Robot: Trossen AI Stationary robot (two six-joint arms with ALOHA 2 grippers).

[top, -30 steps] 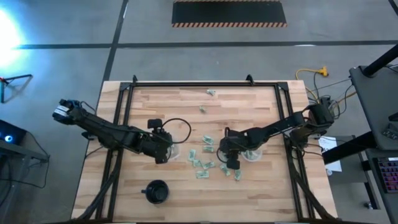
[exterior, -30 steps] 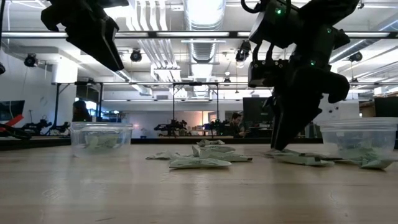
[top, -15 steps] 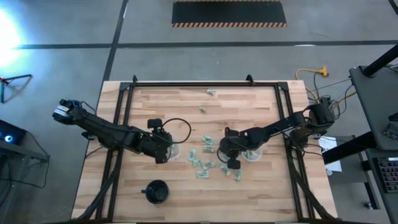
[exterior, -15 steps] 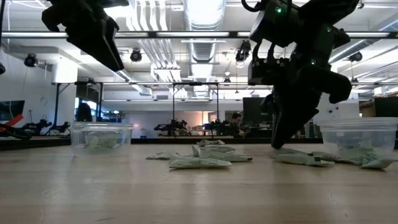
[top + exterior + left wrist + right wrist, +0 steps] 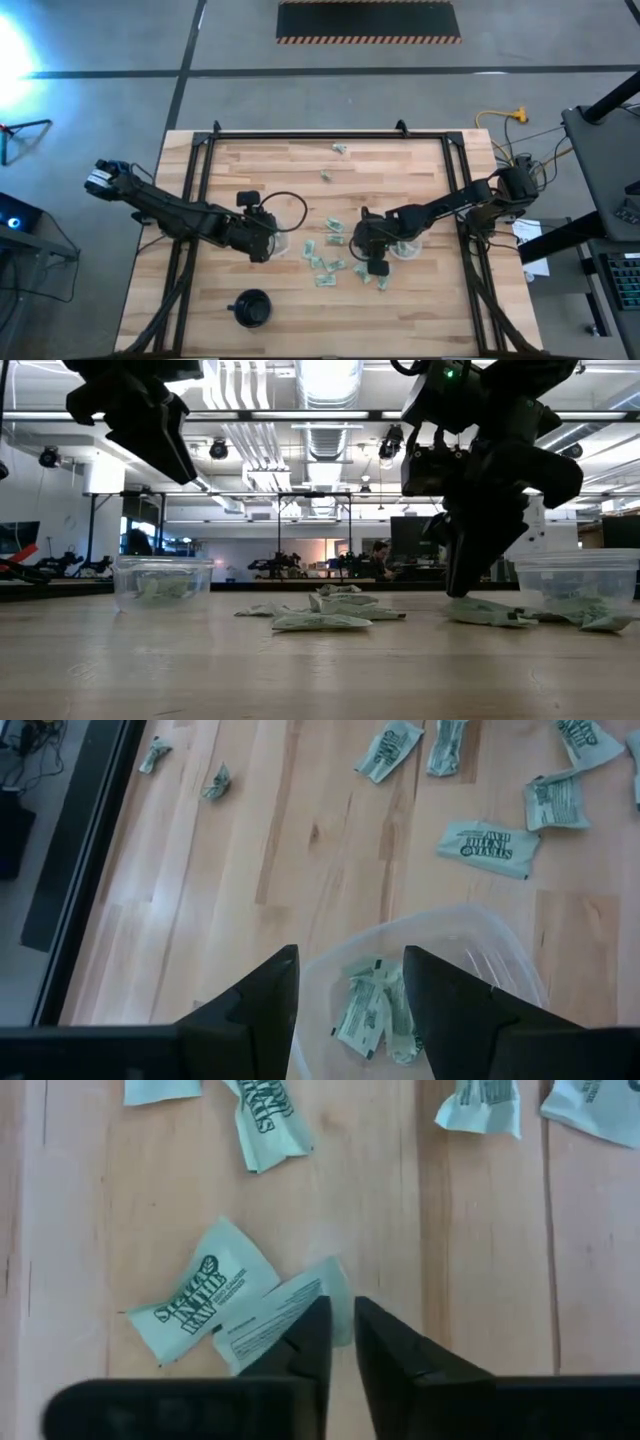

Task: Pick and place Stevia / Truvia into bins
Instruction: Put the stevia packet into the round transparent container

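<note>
Several pale green Stevia packets [image 5: 330, 255] lie loose on the wooden table between two clear cups. My left gripper [image 5: 350, 955] hangs open above the left cup [image 5: 420, 970], which holds a few packets, and has nothing between its fingers. My right gripper [image 5: 342, 1315] points steeply down just left of the right cup [image 5: 405, 245]. Only a narrow gap separates its fingertips, which stand over the end of a white-backed packet [image 5: 275, 1320]. That packet lies flat on the table, partly over a green packet [image 5: 205, 1300]. In the low view the right gripper [image 5: 458, 592] sits just above the tabletop. My right gripper comes steeply from above at the white-backed packet's near end [image 5: 340, 1285], which shows in the narrow gap between the fingers. The packet lies flat on the table. I cannot tell whether the fingers touch it.
A black round cup [image 5: 252, 308] stands near the table's front left. Two stray packets [image 5: 326, 175] lie toward the far edge. More packets [image 5: 265, 1125] lie just beyond the right gripper. The right cup [image 5: 580, 585] also holds packets.
My right gripper has turned a little at the wrist while staying over the same packets. The packets around it lie where they were.
</note>
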